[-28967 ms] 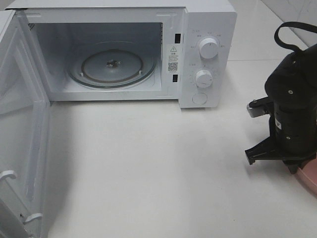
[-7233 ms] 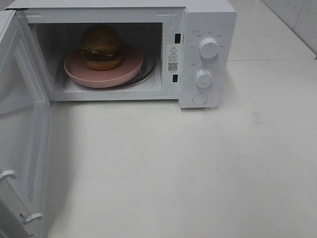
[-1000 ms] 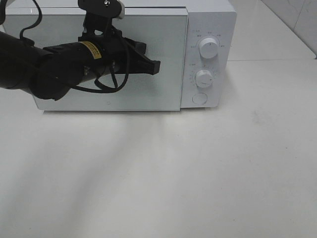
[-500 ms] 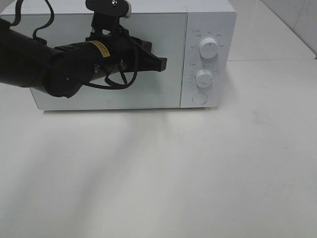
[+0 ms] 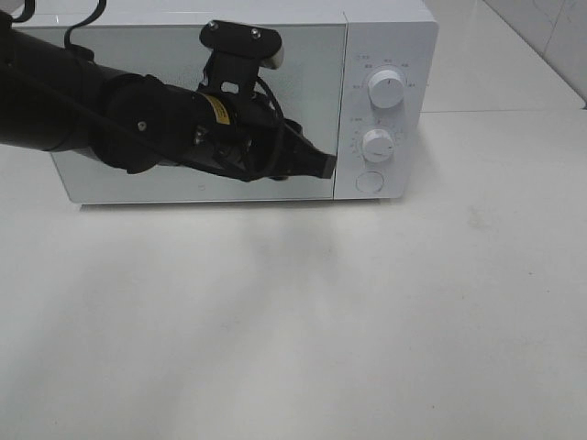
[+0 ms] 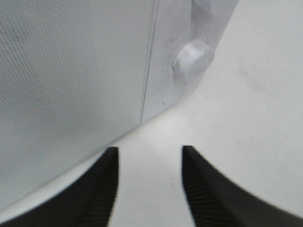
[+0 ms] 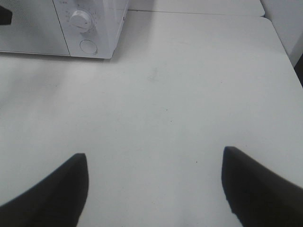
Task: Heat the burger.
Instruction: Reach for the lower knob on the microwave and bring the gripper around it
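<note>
Jaws parted on left tool (image 6: 150,149), empty; right tool (image 7: 155,152) spread wide, empty.

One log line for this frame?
microwave door: shut; left gripper: open, empty, at door's lower right corner by round button; right gripper: open, empty, over table; burger: not in view

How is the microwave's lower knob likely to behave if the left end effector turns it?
The lower knob looks smooth, glossy and round, so a light grip may slip. It seems rigid plastic, unlikely to deform. The boxy microwave sits flat, so it probably stays put.
</note>
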